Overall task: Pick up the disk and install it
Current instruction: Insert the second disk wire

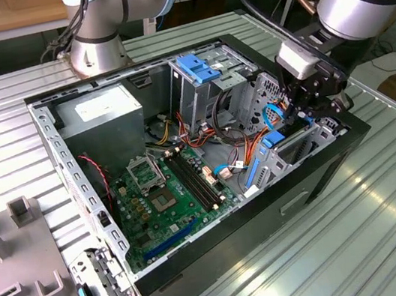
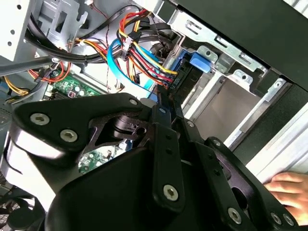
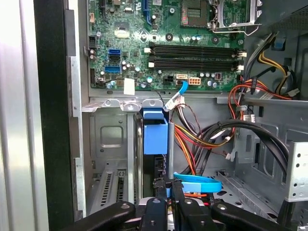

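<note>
The disk stands on edge in the metal bay at the corner of the open computer case, its bright blue rail end showing. In the second wrist view the disk has its dark body and blue tab between the bay walls. The exterior view shows the disk low in the bay at the case's right end. My gripper is right behind it, fingers drawn close together, tips at the disk's near end. I cannot tell whether they pinch any part of it. The black gripper hangs over the bay, and its fingertips point at the disk.
Bundles of red, yellow, orange and blue cables crowd beside the bay. A green motherboard, a grey power-supply box and a tall cage with a blue top are inside the case. A person's hand rests outside the case wall.
</note>
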Motion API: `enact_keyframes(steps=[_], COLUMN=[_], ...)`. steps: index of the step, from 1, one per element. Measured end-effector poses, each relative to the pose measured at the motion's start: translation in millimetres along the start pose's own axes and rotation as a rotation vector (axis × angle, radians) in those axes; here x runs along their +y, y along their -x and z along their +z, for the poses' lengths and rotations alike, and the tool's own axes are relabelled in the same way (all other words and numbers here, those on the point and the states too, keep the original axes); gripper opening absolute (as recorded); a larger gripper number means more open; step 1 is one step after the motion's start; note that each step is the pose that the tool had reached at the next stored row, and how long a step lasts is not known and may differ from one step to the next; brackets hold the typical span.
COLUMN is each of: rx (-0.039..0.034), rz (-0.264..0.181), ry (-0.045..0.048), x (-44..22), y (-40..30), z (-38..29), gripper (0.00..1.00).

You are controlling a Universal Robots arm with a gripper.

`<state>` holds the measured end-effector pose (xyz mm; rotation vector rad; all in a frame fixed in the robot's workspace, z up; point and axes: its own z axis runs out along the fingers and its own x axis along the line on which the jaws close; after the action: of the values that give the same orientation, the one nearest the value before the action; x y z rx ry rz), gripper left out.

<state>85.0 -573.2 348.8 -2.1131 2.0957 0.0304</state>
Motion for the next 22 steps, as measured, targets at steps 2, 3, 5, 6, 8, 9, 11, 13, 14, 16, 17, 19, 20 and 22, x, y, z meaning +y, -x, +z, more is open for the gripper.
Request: enact_keyframes(steps=[2,3,5,6,8,9,11,13,14,16,17,19,20,22], rx=[-0.0007,-0.0008,-0.001,-0.0011,-0.0011,-0.0011,-0.001,-0.0013,-0.0008,-0.0005,-0.0003,-0.0001,-0.0003,-0.0013], rz=[0.0,0.0,0.0,-0.001,-0.001,-0.001,-0.001,-0.001,-0.001,-0.001,-0.001,-0.001,-0.001,-0.001], ry=[-0.0014,-0.0014,-0.0056,-0.009,-0.0105,-0.0105,-0.0105,-0.0105,-0.0105,-0.0105,-0.0105,-0.0104,-0.0104,-0.0107], x=[0.7,0.8,0.9,0.9,0.8,0.9,1.2,0.9,1.0,1.0,1.3,1.6,1.7,1.5], y=[-0.2,-0.2,-0.3,-0.3,-0.3,-0.3,-0.7,-0.3,-1.0,-2.1,-2.5,-2.9,-2.9,-2.7], z=[1.0,1.2,1.4,1.4,1.5,2.0,4.6,1.6,1.3,2.5,5.4,8.3,8.5,7.3], gripper=[0.16,0.16,0.16,0.16,0.16,0.16,0.16,0.16,0.16,0.16,0.16,0.16,0.16,0.18])
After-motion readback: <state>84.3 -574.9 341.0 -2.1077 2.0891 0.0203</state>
